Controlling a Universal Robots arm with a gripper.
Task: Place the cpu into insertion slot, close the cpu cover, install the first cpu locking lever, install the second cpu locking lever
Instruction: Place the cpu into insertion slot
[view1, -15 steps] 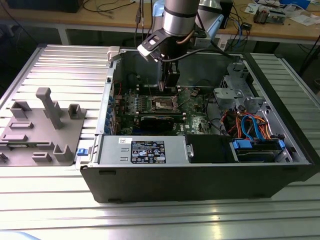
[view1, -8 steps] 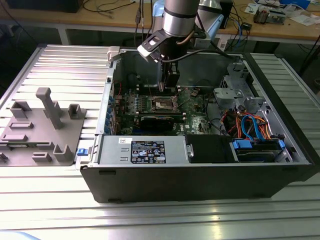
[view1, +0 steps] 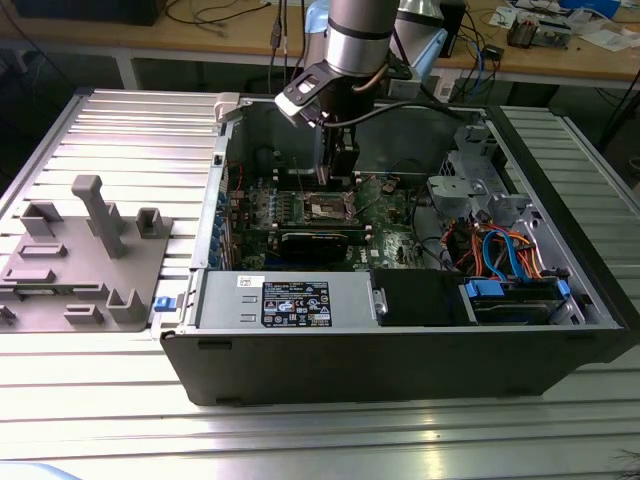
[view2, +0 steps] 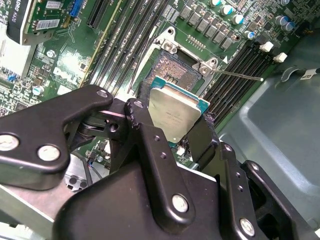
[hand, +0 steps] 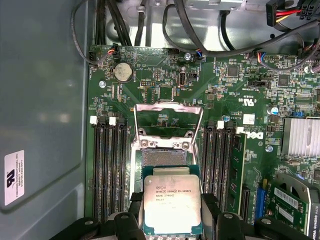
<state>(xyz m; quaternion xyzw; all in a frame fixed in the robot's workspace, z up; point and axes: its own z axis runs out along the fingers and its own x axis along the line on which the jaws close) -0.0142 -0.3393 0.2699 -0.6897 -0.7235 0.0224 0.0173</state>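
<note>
The hand (hand: 172, 220) grips the cpu (hand: 172, 202) by two opposite edges and holds it over the insertion slot (hand: 165, 157), not yet seated. The cpu cover (hand: 169, 106) stands open and a locking lever (view2: 240, 75) is unlatched, so every step remains. The open computer case (view1: 400, 360) lies on a ribbed metal counter (view1: 120, 120), with a cluttered wooden counter (view1: 100, 30) behind.
</note>
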